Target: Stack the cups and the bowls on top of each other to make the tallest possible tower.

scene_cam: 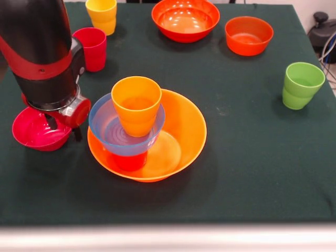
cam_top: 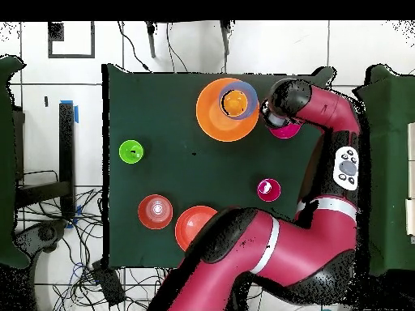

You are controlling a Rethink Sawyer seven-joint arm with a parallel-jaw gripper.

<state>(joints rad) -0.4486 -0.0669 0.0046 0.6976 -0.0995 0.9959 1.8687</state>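
The tool (scene_cam: 63,128) hangs over the magenta bowl (scene_cam: 31,134); its fingers are apart.

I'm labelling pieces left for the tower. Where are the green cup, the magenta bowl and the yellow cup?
green cup (scene_cam: 302,84): front view, on its outer wall.
magenta bowl (scene_cam: 32,131): front view, on its inside floor.
yellow cup (scene_cam: 102,14): front view, on its outer wall.

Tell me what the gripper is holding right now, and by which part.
Nothing. The gripper reaches down into the magenta bowl, but the fingers are wide open around the bowl's rim, not closed on it.
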